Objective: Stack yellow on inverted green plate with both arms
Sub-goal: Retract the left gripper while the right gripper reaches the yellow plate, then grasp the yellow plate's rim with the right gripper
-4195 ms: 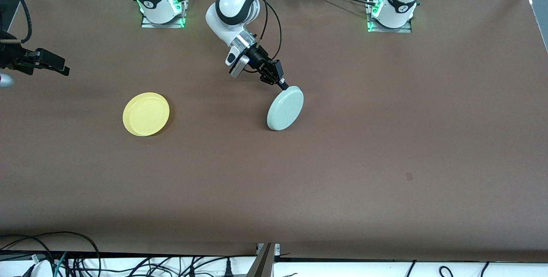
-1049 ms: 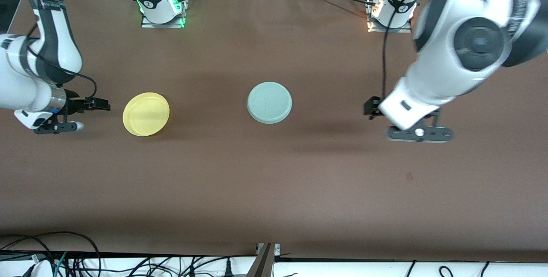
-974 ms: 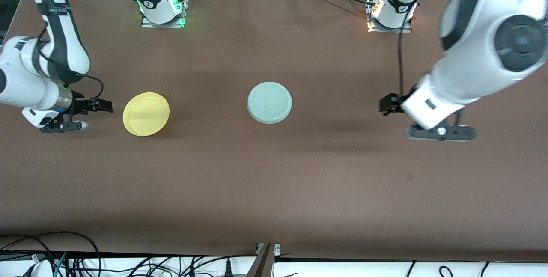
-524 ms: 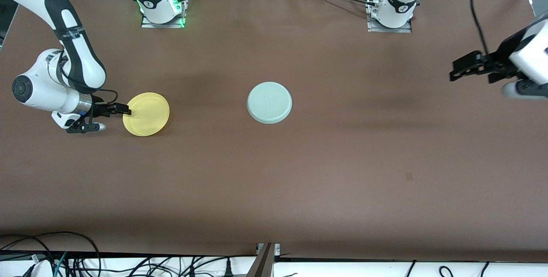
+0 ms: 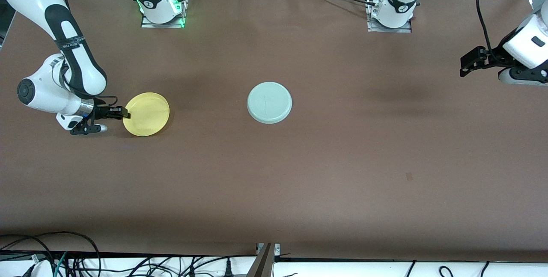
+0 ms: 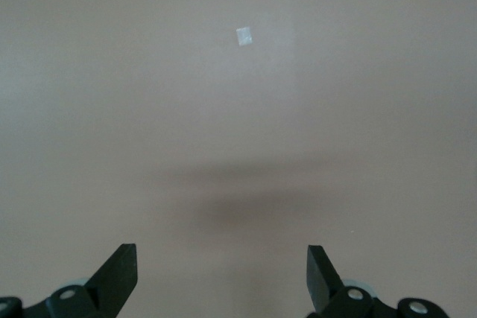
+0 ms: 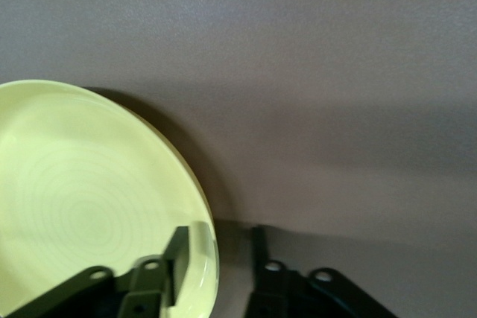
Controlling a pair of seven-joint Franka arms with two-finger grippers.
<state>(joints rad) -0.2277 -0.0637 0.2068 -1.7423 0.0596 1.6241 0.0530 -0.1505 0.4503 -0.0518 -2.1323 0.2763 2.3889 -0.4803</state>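
The yellow plate (image 5: 147, 113) lies right way up on the table toward the right arm's end. My right gripper (image 5: 125, 114) is down at its rim on the side toward that end. In the right wrist view one finger (image 7: 179, 247) rests inside the yellow plate (image 7: 82, 199) and the other stands outside, a small gap off the rim; this gripper (image 7: 219, 247) is half open and closing. The green plate (image 5: 269, 102) lies upside down, base up, mid-table. My left gripper (image 5: 464, 68) hangs open over bare table at the left arm's end, its fingers (image 6: 119, 273) holding nothing.
The two arm bases (image 5: 160, 9) (image 5: 391, 11) stand along the edge farthest from the front camera. A small tape patch (image 5: 409, 176) marks the table nearer the camera, toward the left arm's end. Cables (image 5: 64, 260) run below the near edge.
My right gripper slid up to the yellow plate, straddled its rim and narrowed its fingers. The left arm drew back from mid-table to its own end.
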